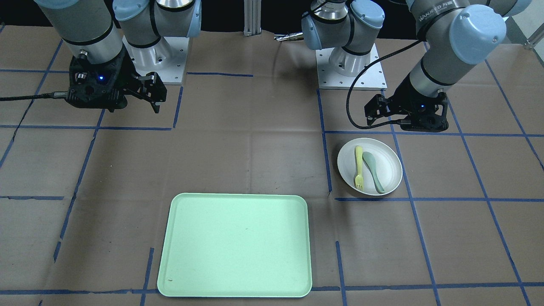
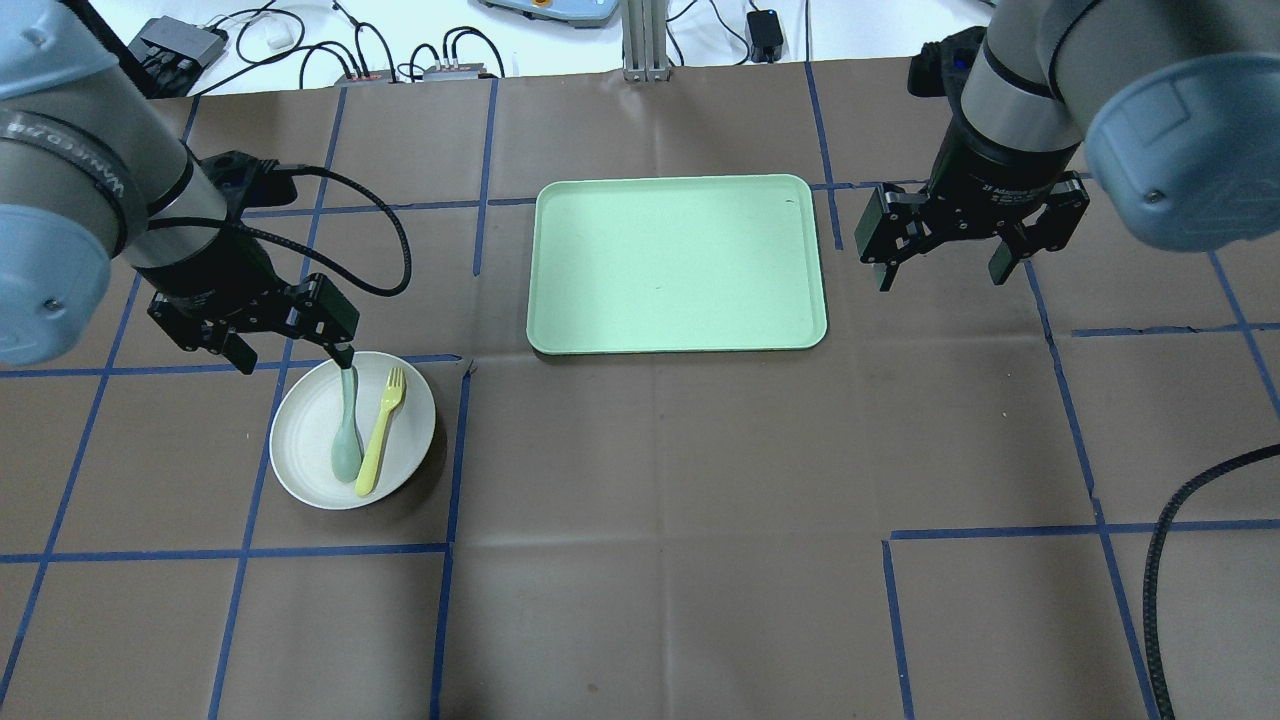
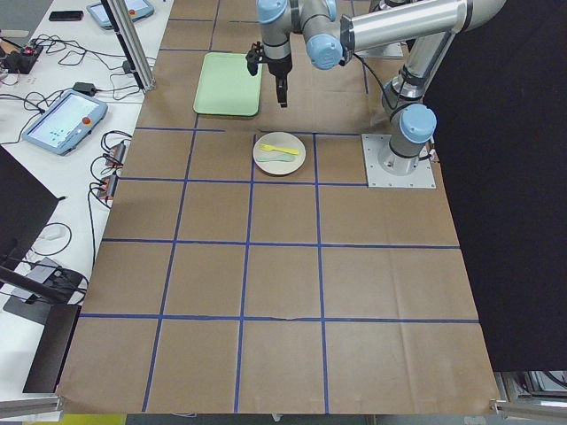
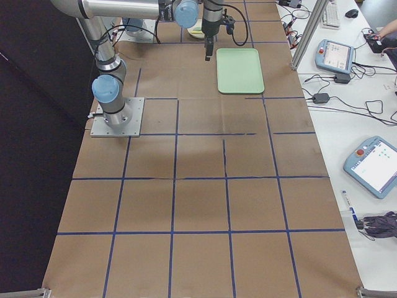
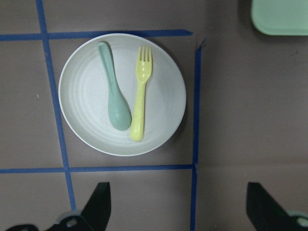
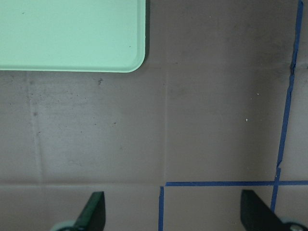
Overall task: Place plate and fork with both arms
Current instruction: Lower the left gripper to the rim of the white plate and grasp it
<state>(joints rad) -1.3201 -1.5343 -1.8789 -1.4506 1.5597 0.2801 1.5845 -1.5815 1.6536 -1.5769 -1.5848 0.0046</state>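
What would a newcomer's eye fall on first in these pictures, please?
The light-green tray, central on the table, stands out most. On the robot's left, the plate holds the fork and a grey-green spoon side by side, the open left gripper hovering near it; the open right gripper hangs beside the tray.

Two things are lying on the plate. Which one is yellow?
The fork: it is pale yellow with short tines. The spoon lying beside it on the plate is grey-green with a rounded bowl.
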